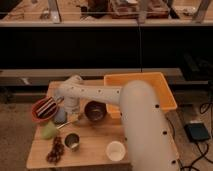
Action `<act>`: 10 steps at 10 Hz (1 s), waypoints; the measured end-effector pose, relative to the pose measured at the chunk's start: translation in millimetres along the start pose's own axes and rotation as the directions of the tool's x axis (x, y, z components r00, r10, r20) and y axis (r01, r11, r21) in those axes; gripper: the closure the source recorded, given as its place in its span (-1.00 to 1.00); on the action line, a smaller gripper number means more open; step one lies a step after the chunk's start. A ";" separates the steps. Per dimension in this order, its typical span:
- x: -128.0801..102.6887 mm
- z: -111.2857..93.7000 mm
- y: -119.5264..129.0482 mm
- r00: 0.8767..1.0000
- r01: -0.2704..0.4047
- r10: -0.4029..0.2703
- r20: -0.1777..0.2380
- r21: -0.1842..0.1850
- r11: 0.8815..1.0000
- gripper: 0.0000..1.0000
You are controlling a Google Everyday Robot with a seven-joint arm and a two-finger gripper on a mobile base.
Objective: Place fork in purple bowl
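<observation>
The purple bowl [95, 111] stands on the wooden table [95, 150], left of the orange tray. My white arm reaches from the lower right across to the left. Its gripper [63, 114] hangs low over the table between the orange-red bowl [44, 108] and the purple bowl, a little left of the purple bowl. A slim pale utensil [70, 122] lies just below the gripper, pointing towards the purple bowl. I cannot tell whether it is the fork or whether the gripper holds it.
An orange tray [142, 92] sits at the back right. A small metal cup [72, 141], a white cup [116, 150], a green object [48, 131] and a dark grape bunch [55, 150] stand along the front. A dark shelf runs behind the table.
</observation>
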 end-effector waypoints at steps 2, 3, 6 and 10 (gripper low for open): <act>0.5 1.6 1.2 1.000 -0.002 0.002 0.001 -0.001 1.000 0.95; 1.1 0.5 1.3 1.000 -0.002 0.002 0.003 0.003 1.000 0.95; -0.3 -34.9 -0.2 1.000 0.010 -0.011 0.015 0.060 0.998 0.95; -5.7 -136.7 -7.9 0.998 0.024 -0.033 0.046 0.192 0.981 0.95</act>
